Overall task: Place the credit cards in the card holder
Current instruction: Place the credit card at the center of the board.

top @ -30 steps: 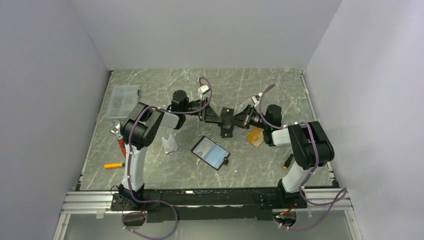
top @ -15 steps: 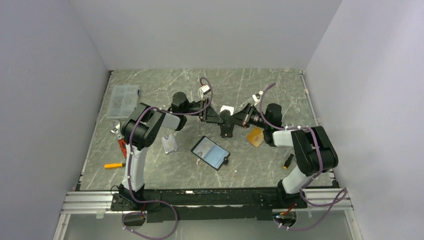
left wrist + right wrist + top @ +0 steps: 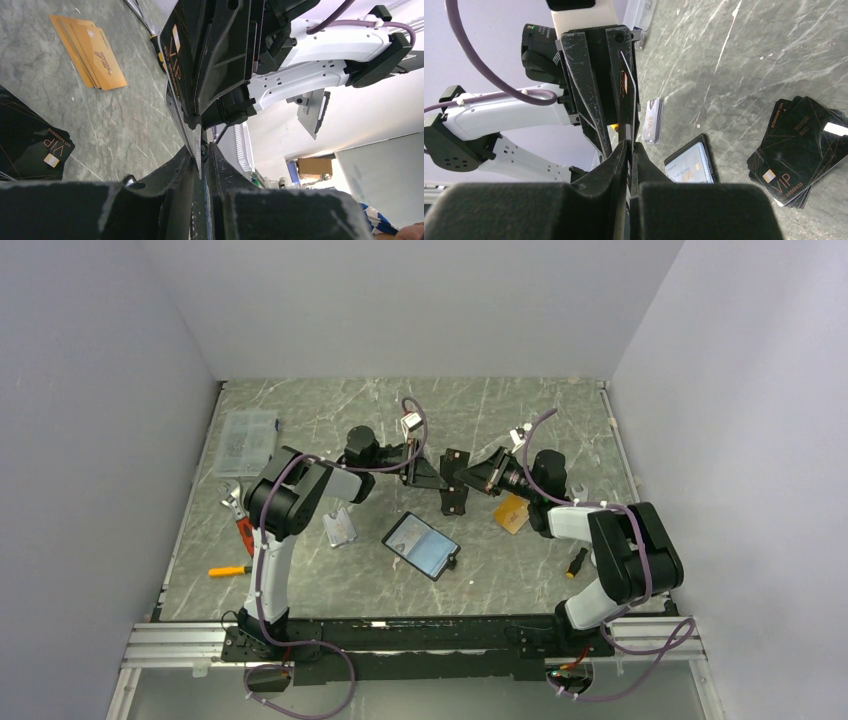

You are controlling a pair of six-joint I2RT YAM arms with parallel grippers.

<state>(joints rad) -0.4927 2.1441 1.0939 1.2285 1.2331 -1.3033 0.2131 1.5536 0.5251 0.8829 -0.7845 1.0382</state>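
Observation:
My left gripper (image 3: pixel 436 472) and right gripper (image 3: pixel 470 474) meet above the middle of the table, both shut on one black VIP credit card (image 3: pixel 455 462). In the left wrist view the card (image 3: pixel 176 55) runs down between my fingertips (image 3: pixel 202 156). In the right wrist view it (image 3: pixel 626 92) shows edge-on above my closed gripper (image 3: pixel 629 146). A stack of black cards (image 3: pixel 453 502) lies below them, and orange cards (image 3: pixel 511 513) lie to the right. The open card holder (image 3: pixel 421 545) lies nearer, with a card in its clear pocket.
A small stack of silver-white cards lies left of the holder. A clear box of screws (image 3: pixel 245 440) is at the far left. Small tools (image 3: pixel 236 515) lie by the left edge, and a small black and yellow object (image 3: pixel 576 562) lies near the right arm.
Both grippers stayed together at the middle. The card between them turned, showing a pale glare half a second ago and its dark face now. The right arm's elbow swung right.

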